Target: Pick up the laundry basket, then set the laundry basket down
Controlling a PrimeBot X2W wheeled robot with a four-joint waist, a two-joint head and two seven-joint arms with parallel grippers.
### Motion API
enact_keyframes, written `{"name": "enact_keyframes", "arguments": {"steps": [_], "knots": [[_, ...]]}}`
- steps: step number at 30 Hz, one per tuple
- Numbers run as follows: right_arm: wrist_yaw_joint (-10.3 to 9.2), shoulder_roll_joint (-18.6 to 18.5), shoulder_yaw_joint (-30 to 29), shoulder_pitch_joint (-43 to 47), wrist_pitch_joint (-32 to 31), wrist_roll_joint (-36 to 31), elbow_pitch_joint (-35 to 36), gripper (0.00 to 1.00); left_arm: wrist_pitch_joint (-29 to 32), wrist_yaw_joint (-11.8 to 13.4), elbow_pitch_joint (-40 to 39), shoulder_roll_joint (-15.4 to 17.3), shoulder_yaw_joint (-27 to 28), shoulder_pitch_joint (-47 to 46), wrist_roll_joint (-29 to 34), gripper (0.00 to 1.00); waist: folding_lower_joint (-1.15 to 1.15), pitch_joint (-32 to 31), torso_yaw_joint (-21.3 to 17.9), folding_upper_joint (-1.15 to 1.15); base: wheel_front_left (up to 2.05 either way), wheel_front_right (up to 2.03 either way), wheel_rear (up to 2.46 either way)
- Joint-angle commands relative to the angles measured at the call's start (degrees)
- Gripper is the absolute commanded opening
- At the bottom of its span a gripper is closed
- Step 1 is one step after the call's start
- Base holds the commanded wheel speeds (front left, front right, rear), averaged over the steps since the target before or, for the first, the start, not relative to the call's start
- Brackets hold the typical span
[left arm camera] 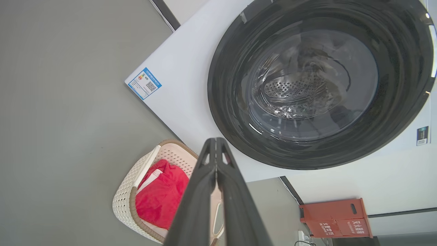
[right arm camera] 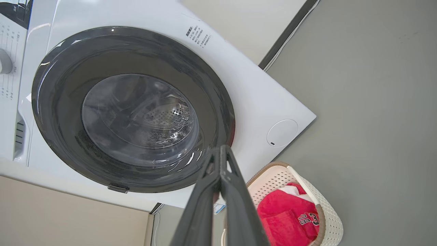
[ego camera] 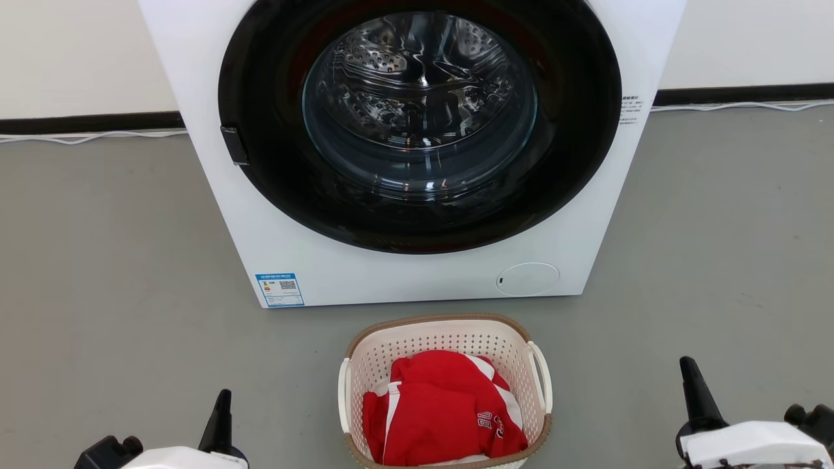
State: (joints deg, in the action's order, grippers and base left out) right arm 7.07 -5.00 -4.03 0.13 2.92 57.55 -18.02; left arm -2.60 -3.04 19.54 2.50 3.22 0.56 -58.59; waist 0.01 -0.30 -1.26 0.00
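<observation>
The laundry basket (ego camera: 443,340) stands level on the grey floor (ego camera: 130,260), just in front of the washer (ego camera: 391,283) and midway between the two arms, with a red garment (ego camera: 443,410) heaped inside it. The left pincer (ego camera: 224,405) and the right pincer (ego camera: 692,381) hang low on either side, well apart from the basket, each with its fingers pressed together and nothing between them. This arrangement would suit a basket waiting to be lifted as well as one already put back down, and the pictures do not settle which. In either case, good handling likely rests on symmetry. The white loop handles (ego camera: 542,378) sit on opposite sides, one toward each arm, so an even hold on both would keep the perforated walls from twisting and the garment from sliding. The washer's closeness leaves little room forward.
</observation>
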Motion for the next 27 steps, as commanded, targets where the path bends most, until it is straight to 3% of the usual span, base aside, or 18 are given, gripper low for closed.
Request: {"name": "enact_keyframes", "arguments": {"steps": [1,27], "knots": [[0.25,-0.41,0.15,-2.85,-0.90,2.04,1.78,0.00,0.38,-0.62,-1.89,0.50,1.21,-2.99,-2.07,0.00,0.00,0.02,0.04,0.00,0.00,0.00,0.00],[0.33,0.81,-1.13,-4.52,-5.01,17.74,2.85,0.00,4.58,-2.46,-3.62,0.44,2.23,-4.80,-17.26,0.00,0.00,0.24,0.63,0.00,0.00,0.00,0.00]]}}
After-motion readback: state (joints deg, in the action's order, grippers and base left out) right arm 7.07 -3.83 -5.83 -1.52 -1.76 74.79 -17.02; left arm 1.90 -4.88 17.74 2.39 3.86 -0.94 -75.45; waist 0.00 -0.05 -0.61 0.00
